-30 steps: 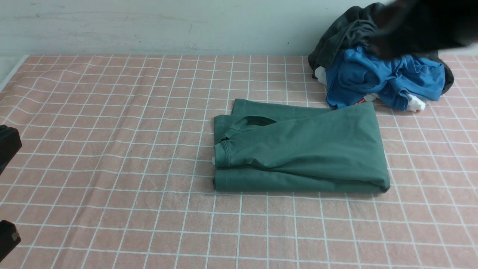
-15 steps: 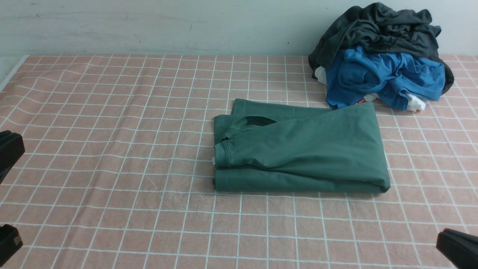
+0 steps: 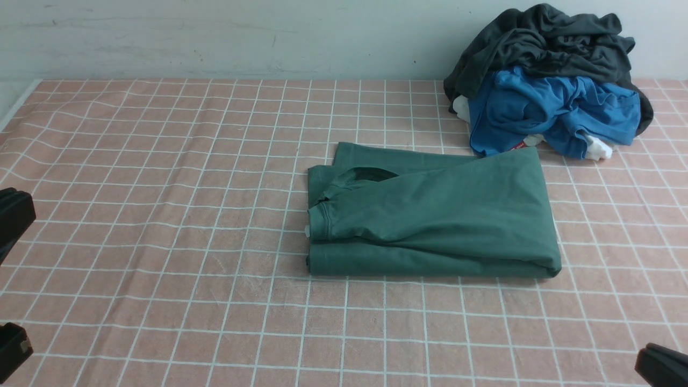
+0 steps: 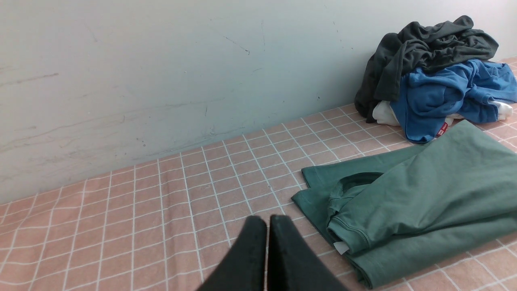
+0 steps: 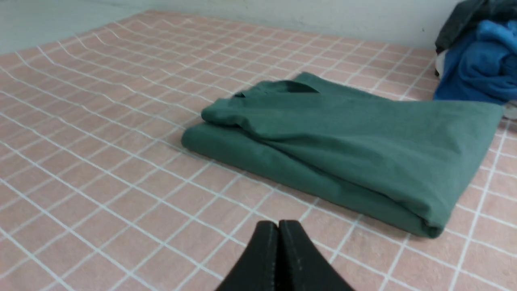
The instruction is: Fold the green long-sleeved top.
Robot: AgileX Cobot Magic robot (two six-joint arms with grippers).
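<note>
The green long-sleeved top is shown folded into a compact rectangle of dull forest green, laid flat on the pink grid-patterned cloth; its ribbed neck opening is seen at one end, and a cuffed sleeve is laid across the upper layer, with a small white tag protruding beneath the cuff. The left gripper is seen with both fingers pressed together and nothing between them, the top lying ahead and to its right, apart from it. The right gripper is likewise clenched on nothing, the top lying just ahead of its tips, untouched. Beyond the top, a dark grey garment is heaped over a blue garment
</note>
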